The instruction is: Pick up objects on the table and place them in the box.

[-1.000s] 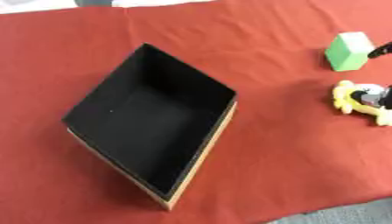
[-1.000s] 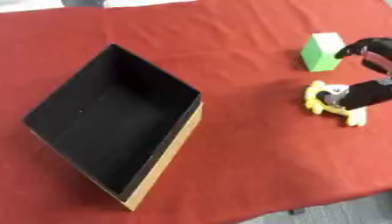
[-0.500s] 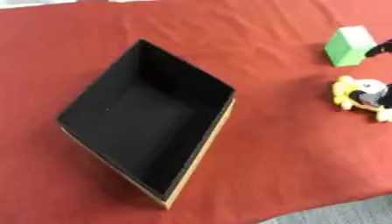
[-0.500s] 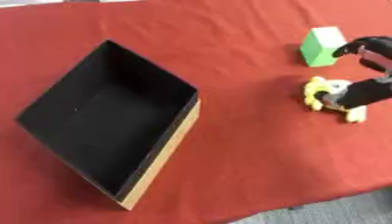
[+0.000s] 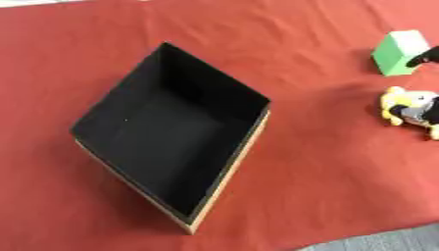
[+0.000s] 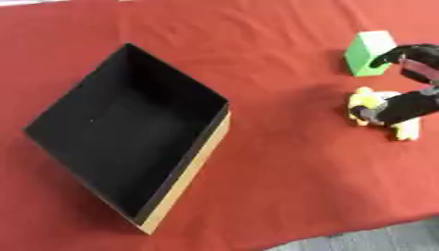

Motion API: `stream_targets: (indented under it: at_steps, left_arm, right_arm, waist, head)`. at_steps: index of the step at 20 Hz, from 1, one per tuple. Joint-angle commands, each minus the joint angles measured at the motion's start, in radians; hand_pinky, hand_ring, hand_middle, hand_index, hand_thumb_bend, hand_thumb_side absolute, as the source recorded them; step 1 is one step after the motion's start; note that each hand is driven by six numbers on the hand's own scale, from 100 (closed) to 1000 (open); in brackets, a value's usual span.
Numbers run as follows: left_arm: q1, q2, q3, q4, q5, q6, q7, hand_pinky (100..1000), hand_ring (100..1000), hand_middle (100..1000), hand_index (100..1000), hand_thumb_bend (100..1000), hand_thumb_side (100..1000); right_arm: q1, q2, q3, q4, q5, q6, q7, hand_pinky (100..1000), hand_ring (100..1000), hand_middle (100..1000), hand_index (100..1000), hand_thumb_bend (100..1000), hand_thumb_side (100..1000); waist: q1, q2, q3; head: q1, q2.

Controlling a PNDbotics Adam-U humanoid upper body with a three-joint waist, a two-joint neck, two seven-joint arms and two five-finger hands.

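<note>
A red cloth covers the table (image 6: 283, 162). On its left part sits a box (image 6: 129, 137) with a black inside and tan walls, open and holding nothing. At the right edge the right hand (image 6: 410, 100) spreads its open fingers over a yellow toy (image 6: 370, 104) resting on the cloth. Just beyond them stands a green block (image 6: 367, 46), well apart from the box.

Red-covered table (image 6: 283, 147): open black box (image 6: 129, 132) well left of the right hand (image 6: 411, 100); yellow toy (image 6: 377, 110) under it; green block (image 6: 367, 46) just behind.
</note>
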Motion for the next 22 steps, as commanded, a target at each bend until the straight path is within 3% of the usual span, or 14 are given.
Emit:
stream_targets:
  at_steps: [1, 17, 18, 19, 21, 22]
  left_arm:
    - [0.001, 0.024, 0.010, -0.015, -0.003, -0.001, 0.003, 525, 830, 692, 798, 100, 475]
    - [0.021, 0.031, 0.013, -0.015, -0.009, 0.007, 0.006, 522, 833, 693, 798, 100, 487]
    - [0.021, 0.031, 0.013, -0.015, -0.009, 0.007, 0.006, 522, 833, 693, 798, 100, 487]
    - [0.022, 0.031, 0.013, -0.015, -0.009, 0.007, 0.006, 522, 834, 693, 798, 100, 488]
    - [0.023, 0.032, 0.014, -0.015, -0.009, 0.007, 0.006, 521, 834, 693, 798, 100, 486]
    - [0.023, 0.033, 0.014, -0.015, -0.009, 0.007, 0.006, 521, 834, 693, 798, 100, 487]
  right_arm:
    - [0.003, -0.026, -0.018, -0.013, 0.009, 0.022, 0.035, 955, 1000, 934, 941, 446, 441]
    - [0.025, -0.035, -0.034, -0.013, 0.043, 0.078, 0.059, 957, 1000, 935, 941, 559, 348]
    - [0.024, -0.036, -0.036, -0.013, 0.050, 0.086, 0.064, 954, 1000, 934, 941, 493, 330]
    - [0.024, -0.036, -0.039, -0.013, 0.056, 0.096, 0.071, 954, 1000, 935, 943, 573, 329]
    - [0.024, -0.038, -0.043, -0.013, 0.063, 0.117, 0.086, 954, 1000, 935, 943, 578, 323]
    - [0.024, -0.039, -0.045, -0.013, 0.065, 0.126, 0.093, 955, 1000, 934, 943, 513, 316]
  waist:
    - [-0.012, -0.014, 0.017]
    - [-0.024, -0.009, 0.016]
    - [-0.024, -0.008, 0.017]
    - [-0.023, -0.008, 0.017]
    - [-0.022, -0.006, 0.019]
    - [-0.021, -0.005, 0.020]
  head:
    - [0.004, -0.013]
    - [0.013, -0.012]
    - [0.011, -0.013]
    - [0.010, -0.014]
    - [0.007, -0.017]
    - [0.006, -0.018]
